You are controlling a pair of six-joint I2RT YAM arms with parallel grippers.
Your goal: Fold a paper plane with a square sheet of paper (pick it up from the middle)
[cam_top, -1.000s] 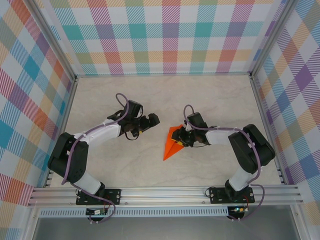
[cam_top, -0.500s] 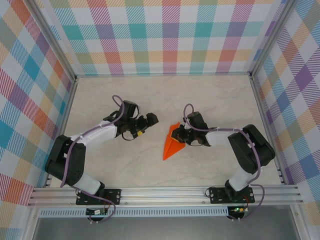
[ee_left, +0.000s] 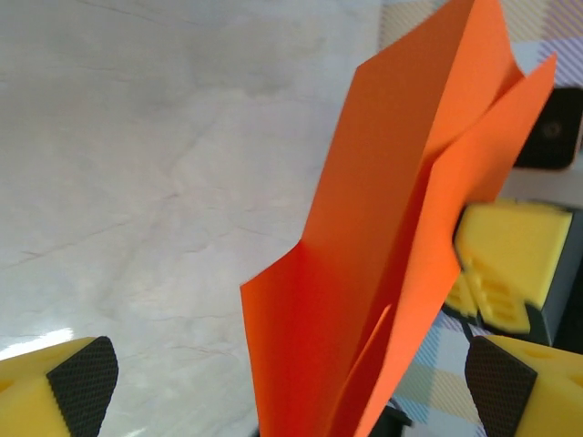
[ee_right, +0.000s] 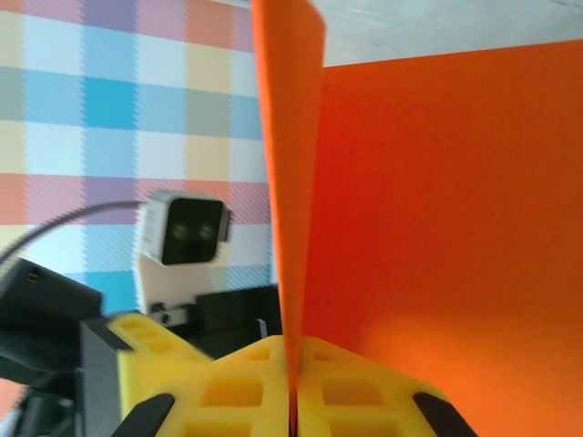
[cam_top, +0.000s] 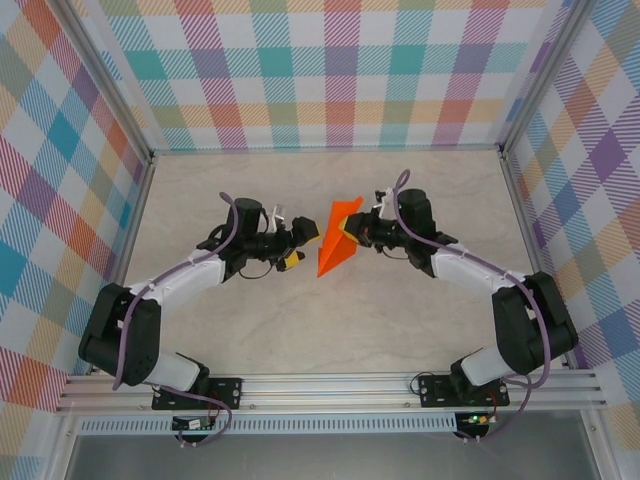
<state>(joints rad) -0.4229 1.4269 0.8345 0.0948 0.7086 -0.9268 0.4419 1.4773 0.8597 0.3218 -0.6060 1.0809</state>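
Your right gripper [cam_top: 358, 233] is clamped shut on the paper plane [cam_top: 335, 243], holding it clear of the table [cam_top: 400, 330] in the gap between the two arms. In the right wrist view the yellow fingers [ee_right: 355, 391] meet with the orange sheet pinched edge-on between them, the folded layers rising out of the grip. Your left gripper [cam_top: 300, 247] stands wide apart, touching nothing that I can see. In the left wrist view its black pads [ee_left: 84, 387] sit at either lower corner, and the orange wedge hangs between them and a little beyond the tips. This looks like a hand-to-hand step, a transfer or a pinch along the centre crease, so take it slowly. Bring the left gripper forward until the fold line, not a loose flap, lies squarely between the pads; the layers splay at the top and one could slip outside the jaws. Keep the right grip firm until the left has closed — thin paper hanging from one pinch will swing or buckle if it is nudged. Close low on the body near the crease rather than at the flared end, and watch the two sets of fingers: they are near each other and could collide.
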